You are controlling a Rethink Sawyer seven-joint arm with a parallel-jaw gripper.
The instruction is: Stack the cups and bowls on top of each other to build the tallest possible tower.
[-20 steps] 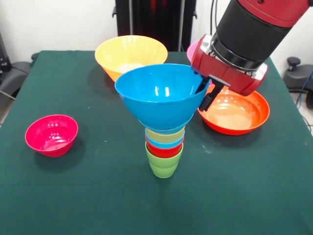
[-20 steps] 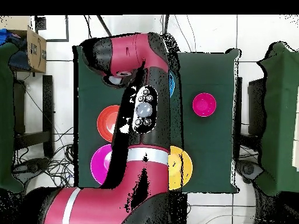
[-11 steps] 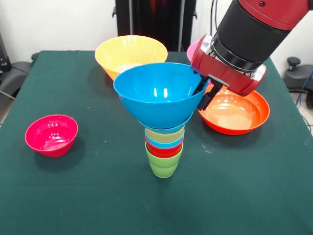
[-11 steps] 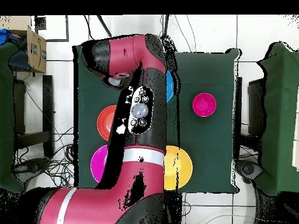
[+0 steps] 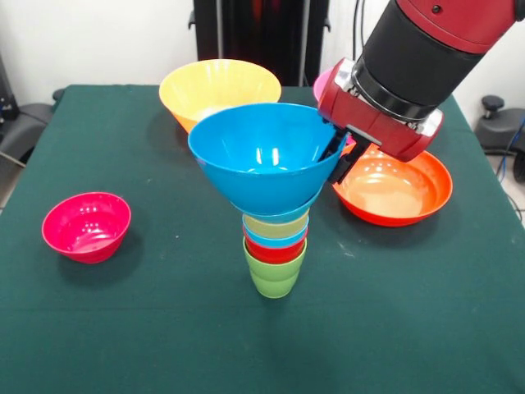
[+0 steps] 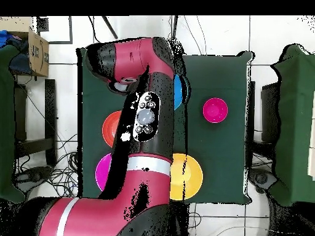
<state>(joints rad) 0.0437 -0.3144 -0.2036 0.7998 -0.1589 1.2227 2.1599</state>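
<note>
Holding the medium blue bowl (image 5: 260, 156) by its rim in the gripper (image 5: 336, 156), atop the tower (image 5: 276, 242) of four nested cups and a small light blue bowl, lime green at the base. Waiting apart: magenta bowl (image 5: 86, 226) well off across the table, yellow-orange bowl (image 5: 219, 89) behind, red-orange bowl (image 5: 395, 190) just below the wrist, pink bowl (image 5: 325, 82) (mostly hidden). Compared with a second ago, sitting in nearly the same place.

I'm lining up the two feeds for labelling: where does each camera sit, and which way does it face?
Front view: across the table, facing the tower; the arm enters upper right, its gripper at the blue bowl's rim.
Overhead view: above, looking straight down; the arm covers most of the tower.
Shared: the magenta bowl, yellow-orange bowl, red-orange bowl.
</note>
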